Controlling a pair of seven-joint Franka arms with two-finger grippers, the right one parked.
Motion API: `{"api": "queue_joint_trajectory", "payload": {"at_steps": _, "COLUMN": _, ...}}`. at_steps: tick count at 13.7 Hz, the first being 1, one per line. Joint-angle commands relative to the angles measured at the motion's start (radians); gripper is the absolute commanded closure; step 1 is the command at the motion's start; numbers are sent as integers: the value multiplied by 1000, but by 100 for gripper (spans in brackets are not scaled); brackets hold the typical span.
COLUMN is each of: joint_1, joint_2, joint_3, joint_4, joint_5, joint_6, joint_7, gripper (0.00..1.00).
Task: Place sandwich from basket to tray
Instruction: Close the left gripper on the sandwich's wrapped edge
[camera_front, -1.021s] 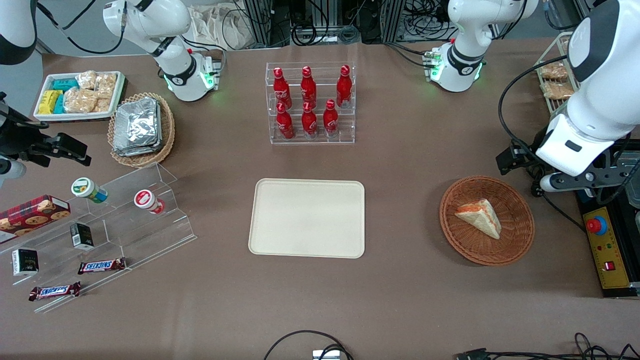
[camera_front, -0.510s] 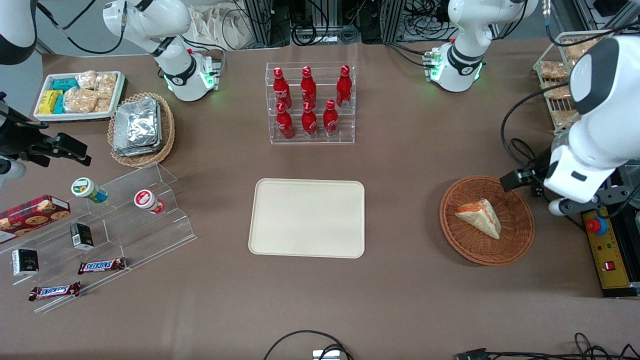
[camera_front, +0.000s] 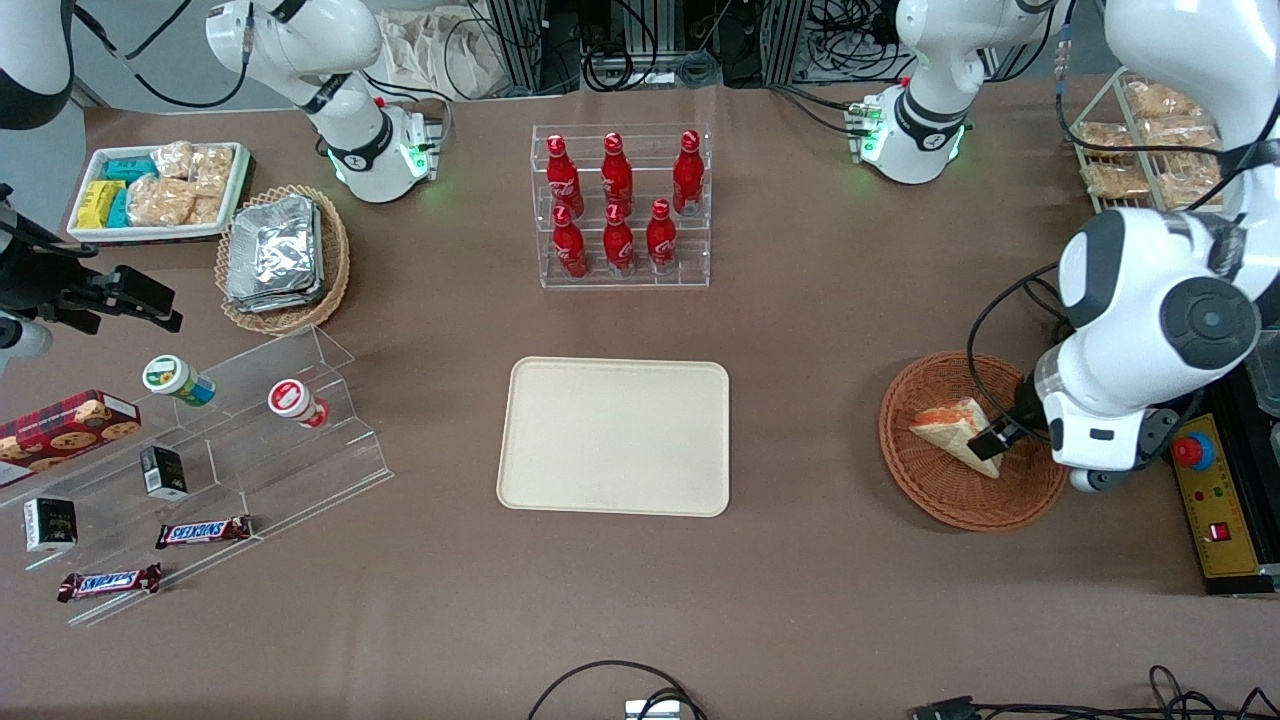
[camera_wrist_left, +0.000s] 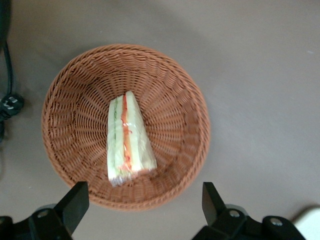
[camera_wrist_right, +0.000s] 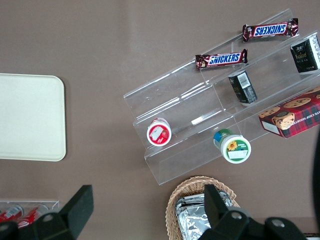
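Left arm's black two-finger gripper (camera_wrist_left: 142, 200) hovering above round reddish-brown wicker basket (camera_front: 1035, 495), fingers (camera_wrist_left: 75, 202) spread wide, holding nothing. Pale triangular sandwich wedge (camera_front: 955, 432) lying inside basket, toward working arm's end of table. Cream rectangular tray (camera_front: 615, 436) sitting mid-table.

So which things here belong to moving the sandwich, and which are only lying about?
For the job:
sandwich, lying in the basket
tray, bare
pincer, open above the basket

Lying about:
red bottles
Snickers bars
cookie box
foil packets
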Motion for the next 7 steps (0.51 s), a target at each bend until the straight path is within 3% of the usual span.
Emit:
{"api": "queue_joint_trajectory", "payload": {"at_steps": 1, "joint_1": 6, "joint_2": -31, "joint_3": 21, "joint_4": -159, "joint_5": 18, "joint_6": 142, "joint_7": -41, "gripper": 1}}
{"api": "queue_joint_trajectory", "payload": {"at_steps": 7, "joint_1": 6, "joint_2": 1, "joint_3": 35, "joint_4": -282, "joint_5": 18, "joint_6": 326, "joint_7": -95, "gripper": 0}}
